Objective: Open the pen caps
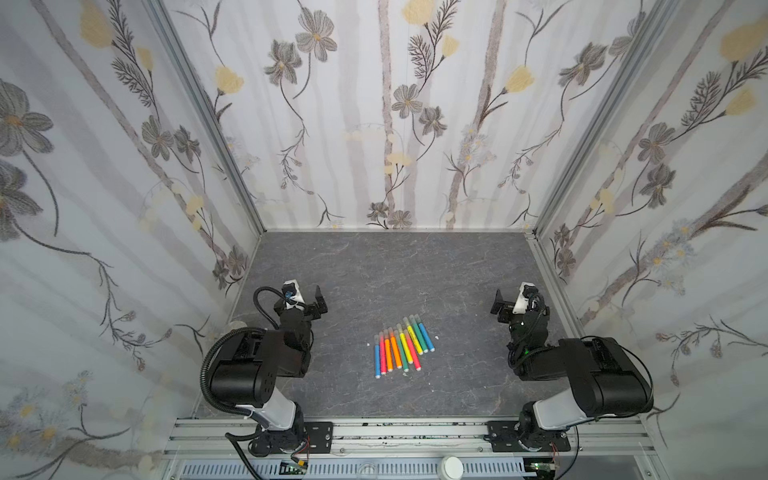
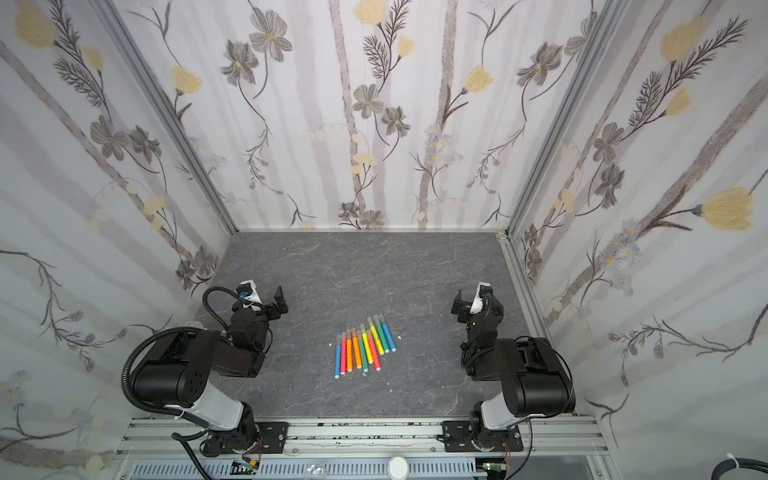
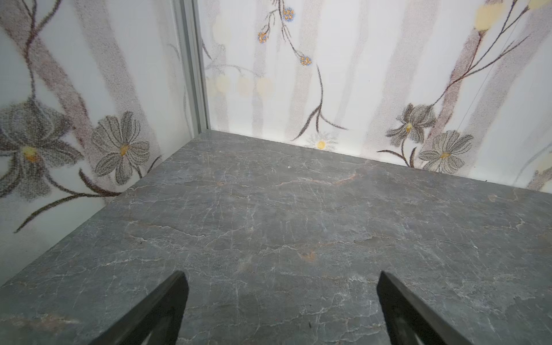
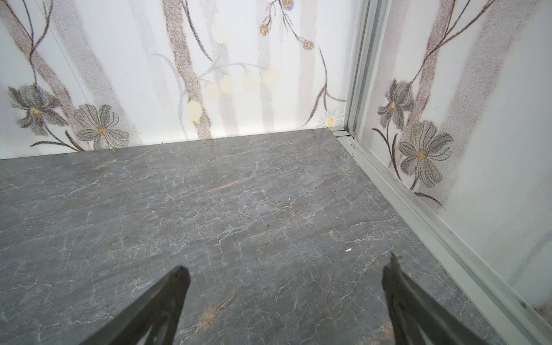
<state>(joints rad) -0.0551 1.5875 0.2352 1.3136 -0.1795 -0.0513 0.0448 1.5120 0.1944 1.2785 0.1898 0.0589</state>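
Near the lower middle of both top views, ten or so pens [image 1: 400, 348] [image 2: 363, 348] lie side by side in a slanted row on the grey table [image 1: 374, 266] [image 2: 353, 266]. Their barrels are blue, pink, orange, green and yellow. Their white plugs point toward the bottom of the frame. The caps [image 1: 407, 321] [image 2: 369, 321] are greyish and sit on the pens' upper ends, so none is off. A few white specks [image 1: 436, 336] lie just beside the row.

Left of the row and well apart from it, the left gripper [image 1: 319, 301] [image 2: 280, 301] hangs over bare table. Its jaws are spread wide and it grasps nothing. The left wrist view shows its two dark fingers [image 3: 176, 286] far apart, with only marbled surface between them. Right of the row, the right gripper [image 1: 498, 302] [image 2: 458, 304] mirrors it, released and empty. In the right wrist view its fingers [image 4: 394, 277] frame bare table and one speck [image 4: 348, 249]. Neither wrist view shows the pens.
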